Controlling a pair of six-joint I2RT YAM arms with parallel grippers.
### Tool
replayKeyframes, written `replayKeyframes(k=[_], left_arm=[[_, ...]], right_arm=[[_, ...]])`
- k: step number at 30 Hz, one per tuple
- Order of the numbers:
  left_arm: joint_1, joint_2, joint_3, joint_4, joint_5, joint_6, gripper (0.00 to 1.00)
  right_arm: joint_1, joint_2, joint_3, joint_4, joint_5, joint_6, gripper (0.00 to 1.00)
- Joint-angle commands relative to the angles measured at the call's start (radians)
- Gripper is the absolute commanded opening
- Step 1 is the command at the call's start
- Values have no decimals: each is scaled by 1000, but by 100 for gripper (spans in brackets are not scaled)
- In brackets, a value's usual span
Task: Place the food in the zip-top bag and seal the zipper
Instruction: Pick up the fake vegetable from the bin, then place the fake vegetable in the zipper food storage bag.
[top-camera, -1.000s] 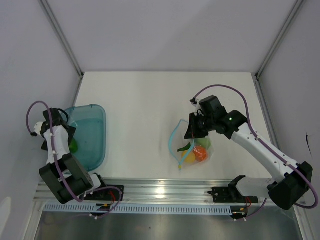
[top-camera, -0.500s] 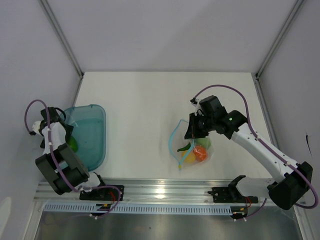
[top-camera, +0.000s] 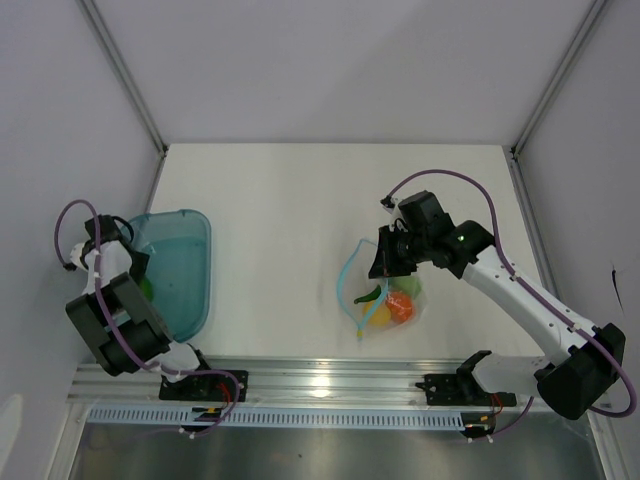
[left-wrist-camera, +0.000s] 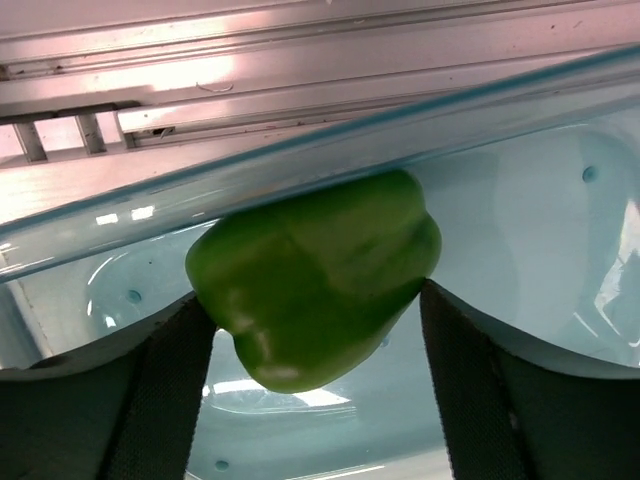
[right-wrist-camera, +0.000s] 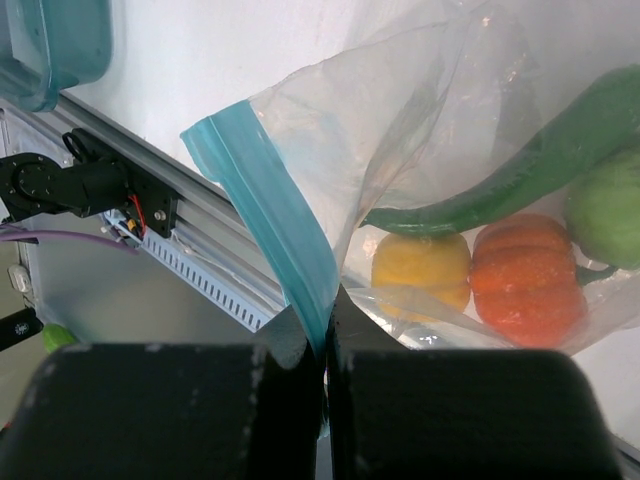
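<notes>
The clear zip-top bag (top-camera: 392, 300) lies right of centre with its mouth held open. It holds the green chili (right-wrist-camera: 520, 170), the yellow piece (right-wrist-camera: 420, 270), the orange fruit (right-wrist-camera: 525, 280) and a green round one (right-wrist-camera: 605, 220). My right gripper (top-camera: 382, 262) is shut on the light blue zipper (right-wrist-camera: 270, 230) and lifts that edge; it also shows in the right wrist view (right-wrist-camera: 326, 320). My left gripper (top-camera: 138, 278) is down in the teal tray (top-camera: 190, 225). Its fingers press both sides of the other green round fruit (left-wrist-camera: 315, 275).
The teal tray's wall (left-wrist-camera: 540, 200) rises close behind the green fruit. The metal rail (left-wrist-camera: 300, 60) runs along the table's near edge just beyond it. The left side wall (top-camera: 60, 150) stands close to the left arm.
The left wrist has turned and shifted slightly over the tray's left side, now covering more of the green fruit. The right arm and the bag have not moved.
</notes>
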Motion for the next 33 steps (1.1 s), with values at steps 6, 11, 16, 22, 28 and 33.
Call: replayKeyframes(k=[6,11,16,22,28,33], left_arm=[[13,6,-28,41,17,24,54],[4,-34,-41,41,75,26,50],[-51,-132,-54,34,159,32,46],[-115,-327,-105,58,327,39,48],[-287,-565,-131,101,580,70,48],[-532,-743,-198,297,822,26,46]], right_arm=[[5,-33,18,23,-8,18,0],[7,-36,19,22,-8,24,0],[7,-36,23,22,-5,29,0],[5,-25,24,17,4,26,0],[4,4,30,25,12,24,0],[-2,15,44,17,24,24,0]])
